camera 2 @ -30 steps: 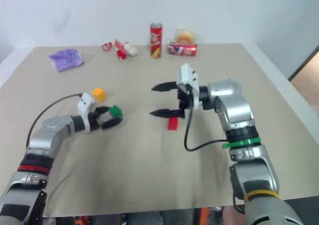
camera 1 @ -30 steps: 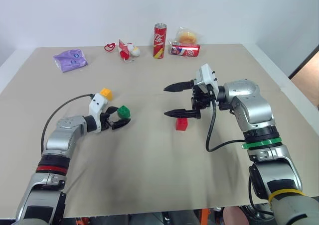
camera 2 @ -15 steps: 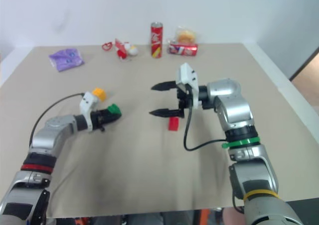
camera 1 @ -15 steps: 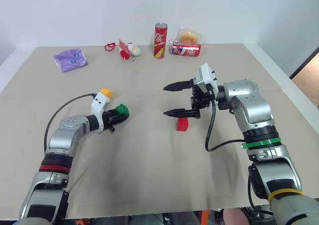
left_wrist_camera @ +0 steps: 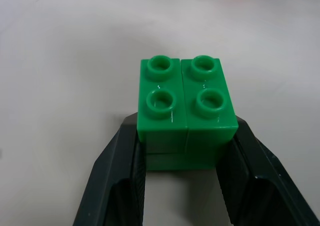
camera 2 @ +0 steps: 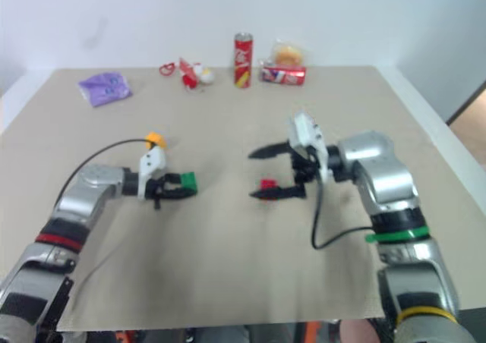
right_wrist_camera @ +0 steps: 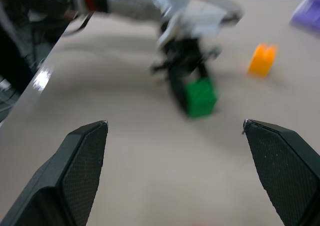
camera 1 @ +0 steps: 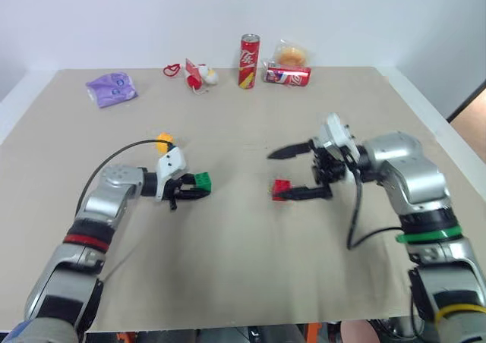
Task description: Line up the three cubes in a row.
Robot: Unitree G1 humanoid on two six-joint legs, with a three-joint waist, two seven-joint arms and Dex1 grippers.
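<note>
On the worktop (camera 1: pixel 228 267), your left end effector (camera 1: pixel 199 187) clamps the green cube (camera 1: pixel 203 180); right end effector (camera 1: pixel 288 174) gapes wide beside the red cube (camera 1: pixel 281 187); yellow cube (camera 1: pixel 164 139) sits behind the left wrist.

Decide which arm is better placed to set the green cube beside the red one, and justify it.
Left. The left gripper already clamps the green cube; the right gripper is open, with the red cube by its lower finger.

cans (camera 1: pixel 249 51) — table's (camera 1: pixel 228 282) far edge | cubes (camera 1: pixel 282 189) mid-table (well apart)
</note>
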